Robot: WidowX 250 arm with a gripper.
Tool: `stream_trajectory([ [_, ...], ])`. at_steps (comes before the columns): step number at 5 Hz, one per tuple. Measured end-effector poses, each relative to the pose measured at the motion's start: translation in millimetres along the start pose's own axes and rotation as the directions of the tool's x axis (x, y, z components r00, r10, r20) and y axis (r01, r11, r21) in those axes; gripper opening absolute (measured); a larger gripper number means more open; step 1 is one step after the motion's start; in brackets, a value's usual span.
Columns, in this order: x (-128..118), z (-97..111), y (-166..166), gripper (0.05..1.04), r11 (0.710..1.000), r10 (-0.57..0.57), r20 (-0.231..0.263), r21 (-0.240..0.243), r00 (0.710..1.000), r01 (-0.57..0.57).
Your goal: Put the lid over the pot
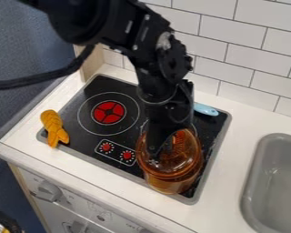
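Black links of the robot arm [93,22] loom closest, angling down from the upper left to the gripper [161,152], which hangs at the amber lid [185,160]; whether it is spread or pinching something I cannot tell, dark parts against tinted, see-through stuff; the lid itself appears to lie over the pot [172,186], at the front right of the black stovetop [78,119], though whether it is seated or just above the rim is unclear. It should handle as light and stiff, smooth enough to slip or swivel, and, if glass, liable to chip when knocked; a raised grip near the middle, if it has one, would be the place to take hold, keeping the lid level, since a hold at the edge would likely tip it. Lid and pot look alike, clear orange-brown, round and glossy; pale glints run along their curved edges; the pot's wall bulges below, paler toward its base; reddish marks show through the lid's far side.
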State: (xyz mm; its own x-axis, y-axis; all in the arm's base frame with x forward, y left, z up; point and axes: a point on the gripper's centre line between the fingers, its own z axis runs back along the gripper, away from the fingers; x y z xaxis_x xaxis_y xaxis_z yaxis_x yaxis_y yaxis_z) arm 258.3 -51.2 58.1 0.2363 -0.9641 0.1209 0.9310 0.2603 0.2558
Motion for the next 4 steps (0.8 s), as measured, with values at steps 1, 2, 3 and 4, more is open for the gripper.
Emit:
stream_trajectory([
  [1,3.9,-5.9,2.5,0.381,1.000,0.002,-0.012,-0.020,1.000,-0.002],
  [2,5.9,-12.8,1.6,0.381,0.999,-0.001,-0.035,-0.044,0.999,-0.001],
  [3,5.4,-16.1,2.6,0.381,0.998,0.003,-0.057,-0.062,0.998,-0.007],
  [4,7.3,-17.1,3.4,0.421,0.997,-0.013,-0.080,-0.080,0.997,0.006],
])
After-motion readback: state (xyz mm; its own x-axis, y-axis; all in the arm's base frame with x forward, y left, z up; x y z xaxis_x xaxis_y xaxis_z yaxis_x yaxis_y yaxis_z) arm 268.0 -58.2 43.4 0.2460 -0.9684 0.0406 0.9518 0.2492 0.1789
